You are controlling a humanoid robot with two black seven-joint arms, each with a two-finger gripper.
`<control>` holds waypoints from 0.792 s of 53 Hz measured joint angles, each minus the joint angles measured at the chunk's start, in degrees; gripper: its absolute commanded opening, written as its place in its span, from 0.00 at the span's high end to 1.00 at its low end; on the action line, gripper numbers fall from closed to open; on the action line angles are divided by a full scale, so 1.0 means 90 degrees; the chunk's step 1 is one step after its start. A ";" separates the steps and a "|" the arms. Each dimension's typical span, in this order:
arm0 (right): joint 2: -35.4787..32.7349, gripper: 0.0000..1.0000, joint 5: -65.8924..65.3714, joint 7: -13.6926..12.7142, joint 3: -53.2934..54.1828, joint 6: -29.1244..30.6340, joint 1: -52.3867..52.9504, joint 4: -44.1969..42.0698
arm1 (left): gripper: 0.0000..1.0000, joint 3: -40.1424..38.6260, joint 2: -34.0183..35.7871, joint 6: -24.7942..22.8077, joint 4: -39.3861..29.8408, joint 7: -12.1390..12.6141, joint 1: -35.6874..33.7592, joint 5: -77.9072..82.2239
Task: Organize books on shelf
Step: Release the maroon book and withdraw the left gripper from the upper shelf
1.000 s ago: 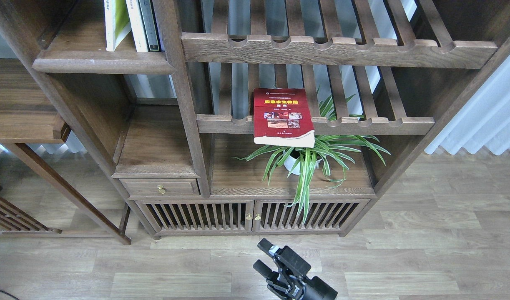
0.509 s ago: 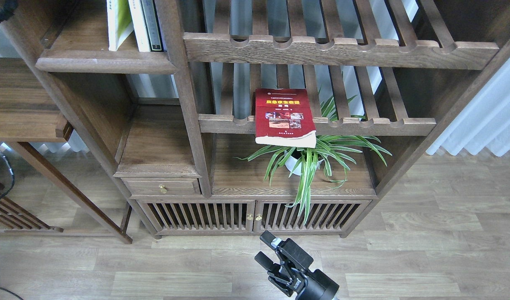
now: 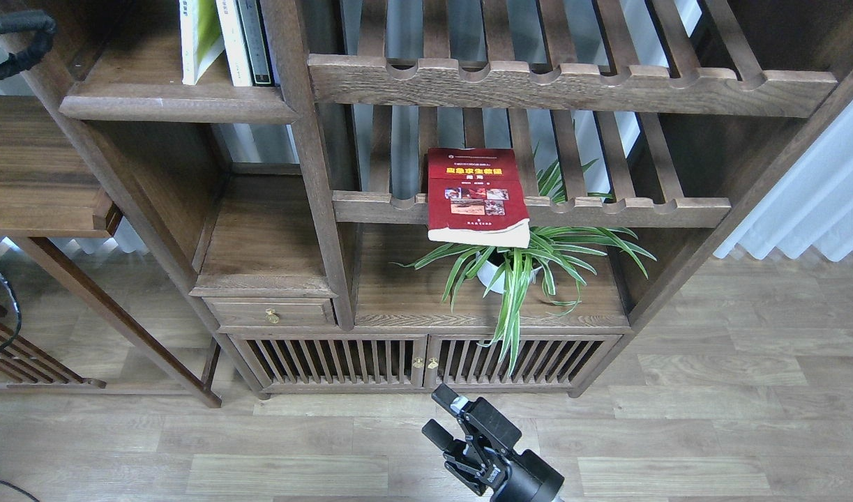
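A red book (image 3: 476, 195) with a yellow title and photos lies flat on the lower slatted rack, its near end overhanging the front rail. A yellow-green and white book (image 3: 197, 35) stands on the solid dark-brown shelf (image 3: 175, 106) at the upper left, beside a thin white-spined and a dark-spined volume (image 3: 245, 38). My right gripper (image 3: 437, 417) is low at the bottom centre, over the floor, open and empty, far below the books. A black part, perhaps of my left arm (image 3: 11, 31), shows at the top left; its gripper is out of view.
A potted spider plant (image 3: 517, 268) stands on the board under the red book. Slatted racks with notched front rails (image 3: 565, 84) fill the right bay. A small drawer (image 3: 269, 314) and slatted cabinet doors (image 3: 419, 361) sit below. A side table (image 3: 42, 181) stands at left.
A black arm part has come into view at the top left edge. My right gripper has shifted slightly at the bottom centre. The books have not moved.
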 measured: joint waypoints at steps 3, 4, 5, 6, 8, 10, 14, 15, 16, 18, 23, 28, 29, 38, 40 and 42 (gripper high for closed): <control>-0.0003 0.03 0.0000 0.0000 0.0056 0.0000 -0.0020 0.0005 | 0.96 0.0045 -0.0049 0.0011 0.0066 -0.0071 0.0000 0.0002; -0.0003 0.03 0.0000 0.0000 0.0074 0.0000 -0.0026 0.0007 | 0.96 0.0054 -0.0072 0.0013 0.0092 -0.0086 0.0000 0.0003; -0.0004 0.03 0.0000 0.0000 0.0084 0.0000 -0.0029 0.0008 | 0.96 0.0061 -0.0088 0.0014 0.0112 -0.0093 0.0000 0.0004; -0.0004 0.03 0.0000 0.0000 0.0095 0.0000 -0.0033 0.0009 | 0.96 0.0068 -0.0108 0.0015 0.0140 -0.0101 0.0000 0.0007; -0.0005 0.03 0.0000 0.0000 0.0107 0.0000 -0.0040 0.0013 | 0.96 0.0080 -0.0138 0.0020 0.0190 -0.0108 0.0000 0.0012; -0.0006 0.03 0.0000 0.0000 0.0113 0.0000 -0.0045 0.0020 | 0.96 0.0087 -0.0167 0.0023 0.0234 -0.0111 0.0000 0.0021; 0.0000 0.03 0.0000 0.0000 0.0118 0.0000 -0.0052 0.0040 | 0.96 0.0113 -0.0289 0.0028 0.0327 -0.0116 0.0001 0.0066; 0.0000 0.03 0.0000 0.0000 0.0119 0.0000 -0.0053 0.0042 | 0.96 0.0120 -0.0295 0.0028 0.0333 -0.0116 0.0002 0.0069; 0.0001 0.03 -0.0001 0.0000 0.0119 0.0000 -0.0055 0.0043 | 0.96 0.0126 -0.0301 0.0028 0.0345 -0.0116 0.0006 0.0072; 0.0002 0.03 0.0000 0.0000 0.0119 0.0000 -0.0060 0.0043 | 0.96 0.0142 -0.0311 0.0028 0.0398 -0.0120 0.0016 0.0072; 0.0003 0.03 -0.0001 0.0000 0.0119 0.0000 -0.0092 0.0043 | 0.96 0.0184 -0.0356 0.0028 0.0523 -0.0120 0.0043 0.0076; 0.0010 0.03 -0.0002 0.0000 0.0106 0.0000 -0.0141 0.0043 | 0.96 0.0181 -0.0520 0.0043 0.0667 -0.0120 0.0047 0.0074; 0.0011 0.03 -0.0002 0.0000 0.0104 0.0000 -0.0146 0.0044 | 0.96 0.0173 -0.0564 0.0049 0.0708 -0.0119 0.0047 0.0073; 0.0005 0.03 -0.0002 0.0000 0.0101 0.0000 -0.0167 0.0049 | 0.97 0.0091 -0.0939 0.0211 0.1063 -0.0115 -0.0002 -0.0051; -0.0008 0.03 -0.0002 0.0000 0.0101 0.0000 -0.0187 0.0051 | 0.97 0.0091 -0.0977 0.0235 0.1098 -0.0114 -0.0031 -0.0080; -0.0026 0.03 -0.0002 0.0000 0.0101 0.0000 -0.0214 0.0051 | 0.97 0.0091 -0.0998 0.0252 0.1129 -0.0113 -0.0062 -0.0102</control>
